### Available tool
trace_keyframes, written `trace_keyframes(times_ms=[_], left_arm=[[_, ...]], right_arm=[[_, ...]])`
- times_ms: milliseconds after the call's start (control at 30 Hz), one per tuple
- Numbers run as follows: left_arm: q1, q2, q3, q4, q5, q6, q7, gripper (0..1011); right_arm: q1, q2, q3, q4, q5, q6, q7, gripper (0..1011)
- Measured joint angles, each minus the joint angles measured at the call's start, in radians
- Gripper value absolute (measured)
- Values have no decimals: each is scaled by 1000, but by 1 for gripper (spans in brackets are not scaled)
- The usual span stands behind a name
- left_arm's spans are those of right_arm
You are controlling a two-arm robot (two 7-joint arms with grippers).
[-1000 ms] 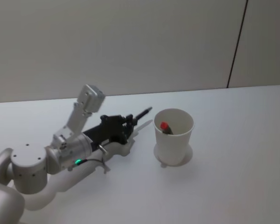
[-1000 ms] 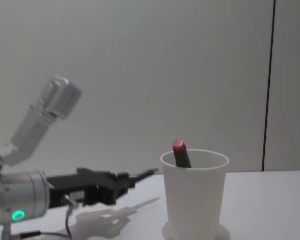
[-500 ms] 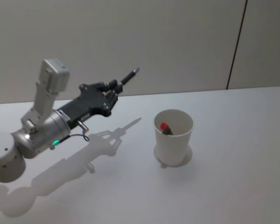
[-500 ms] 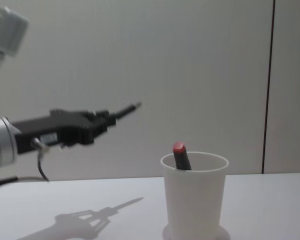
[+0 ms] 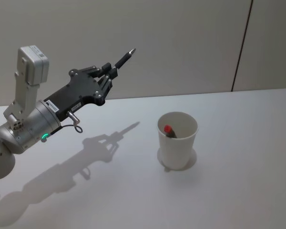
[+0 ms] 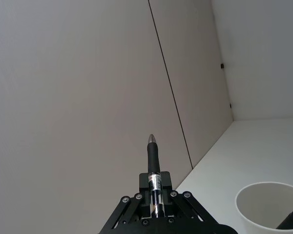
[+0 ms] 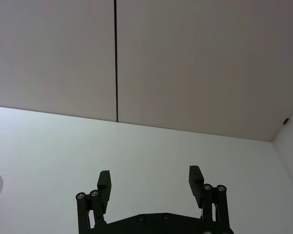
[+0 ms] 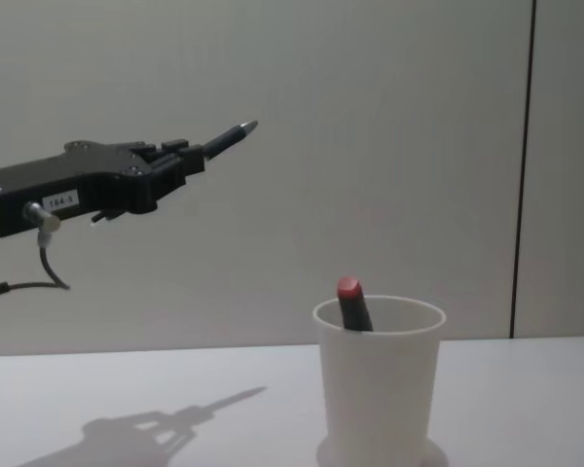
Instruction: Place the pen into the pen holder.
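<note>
Head view: left gripper (image 5: 106, 76), clamped on a black pen (image 5: 122, 58) whose tip aims at 1 o'clock, hangs at 10 o'clock from the white paper-cup pen holder (image 5: 177, 143), higher than half a second ago; a red-capped marker (image 5: 168, 129) stands inside. Wrist views: the pen's (image 6: 153, 163) rear is hidden between the left gripper's (image 6: 155, 189) fingers, the pen holder (image 6: 268, 187) is cut off at the edge, and the right gripper (image 7: 150, 178) is spread wide, empty, over the table (image 7: 49, 146). Chest view: the left gripper (image 8: 190, 158) holds the pen (image 8: 230, 134) well above the pen holder (image 8: 380, 389), its arm cropped.
</note>
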Motion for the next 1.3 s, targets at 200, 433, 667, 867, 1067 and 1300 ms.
trace_keyframes(times_ms=[200,433,667,867,1067,1300], left_arm=[[-2,-6,9,-21,24,42,-1,140],[-13,-31,36,-36,71,119,1,140],[-21,-48,53,-42,101,165,3,140],[-25,-58,63,-46,120,193,4,140],[-27,-62,67,-47,127,202,5,140],[-41,-67,63,-9,109,152,-14,140]], right_arm=[[0,0,0,0,0,0,0,1002],[0,0,0,0,0,0,0,1001],[0,0,0,0,0,0,0,1002],[1,0,-1,0,0,0,0,1002],[29,-11,-19,-1,7,12,-1,1001],[135,-76,-85,-6,21,67,-5,1001]])
